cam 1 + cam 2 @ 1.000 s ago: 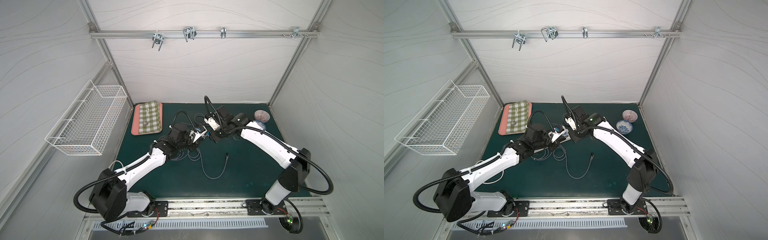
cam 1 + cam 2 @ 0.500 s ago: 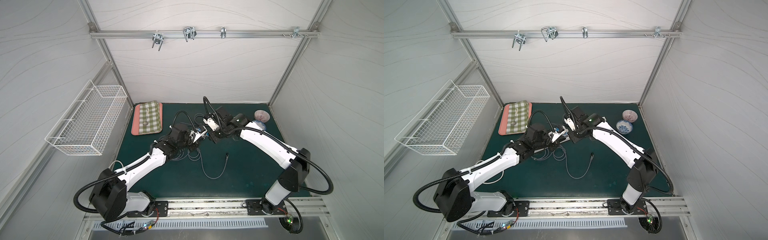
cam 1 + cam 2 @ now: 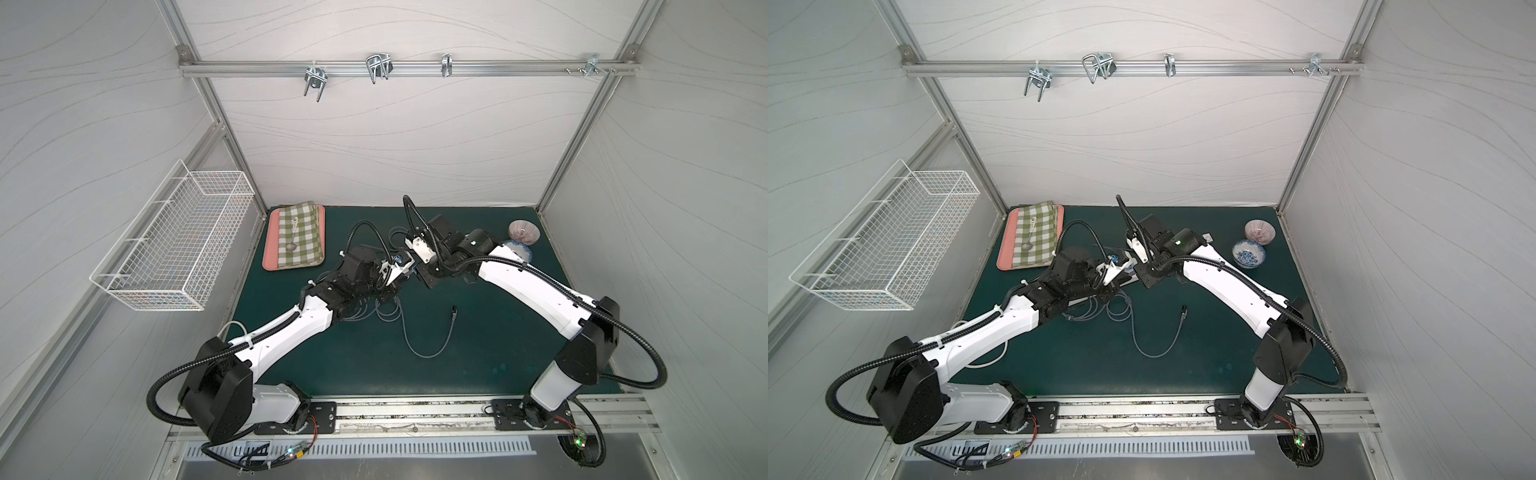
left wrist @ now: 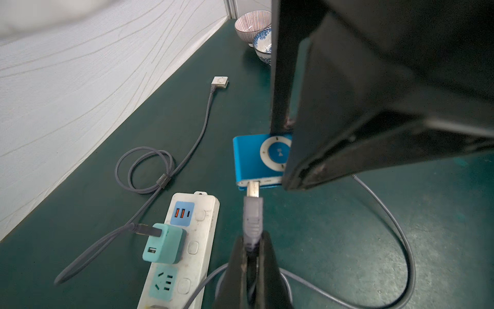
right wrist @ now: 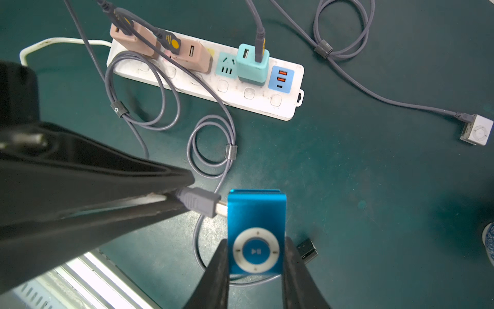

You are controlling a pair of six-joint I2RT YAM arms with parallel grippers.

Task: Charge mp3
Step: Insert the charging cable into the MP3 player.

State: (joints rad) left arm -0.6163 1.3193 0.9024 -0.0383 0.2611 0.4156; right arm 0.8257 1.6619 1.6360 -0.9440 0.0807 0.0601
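In the left wrist view, your left gripper (image 4: 252, 240) is pinched tight on the tail of the grey plug (image 4: 252, 211). The plug's metal tip sits at the port of the blue mp3 player (image 4: 254, 160), just off the USB-socket end of the power strip (image 4: 205, 222). Bare metal shows, so I judge it not seated. The pinch is far back on the plug. Push now and it could swivel, tilt in the port and jam or bend.

In the right wrist view, your right gripper (image 5: 255, 251) is clamped across the player's sides at its control wheel (image 5: 255, 263). The plug enters near the free end, away from that clamp, so a push could pivot the player or slide it out. A loose black connector (image 5: 307, 250) lies on the mat (image 5: 374, 187), on the player's far side from the strip. It looks like another cable's end, though you can't trace it fully.

The player is a small, bright blue metallic rectangle. It has a white ring around a blue play button. It is held above the mat, with grey cable (image 5: 197, 240) looping under it.

In both top views the grippers meet beside the strip, which is mostly hidden under the left arm (image 3: 1000, 328).
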